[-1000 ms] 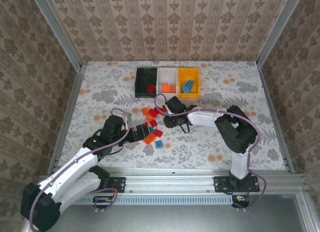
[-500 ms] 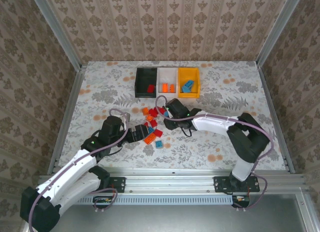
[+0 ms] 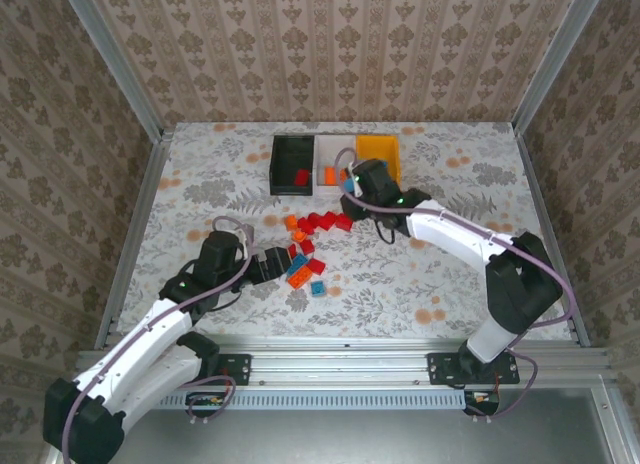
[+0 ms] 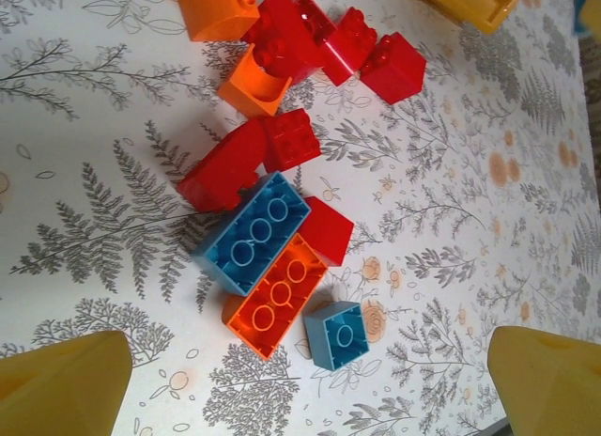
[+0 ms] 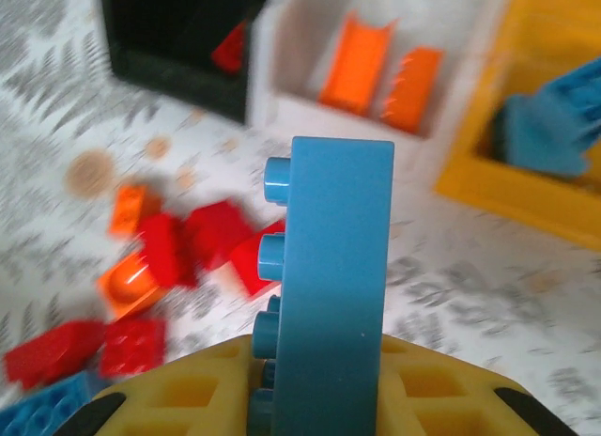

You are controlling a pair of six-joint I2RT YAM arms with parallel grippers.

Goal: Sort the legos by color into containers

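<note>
My right gripper (image 3: 350, 184) is shut on a blue brick (image 5: 338, 267), held on edge above the table just in front of the bins. Its yellow pads (image 5: 178, 394) press both sides of the brick. The black bin (image 3: 275, 164) holds a red brick, the white bin (image 3: 333, 144) holds orange bricks (image 5: 357, 60), and the orange-yellow bin (image 3: 378, 144) holds blue bricks (image 5: 549, 126). Loose legos (image 3: 305, 244) lie mid-table. My left gripper (image 4: 305, 398) is open above them, close to a blue brick (image 4: 254, 234), an orange brick (image 4: 277, 295) and a small blue brick (image 4: 336, 334).
Several red and orange bricks (image 4: 282, 41) are scattered at the far end of the pile toward the bins. The floral tabletop (image 3: 450, 274) is bounded by metal rails and patterned walls. The right arm reaches across the table's middle.
My right gripper has lifted from the pile and travelled toward the bins with the blue brick. The left gripper has barely shifted beside the pile.
</note>
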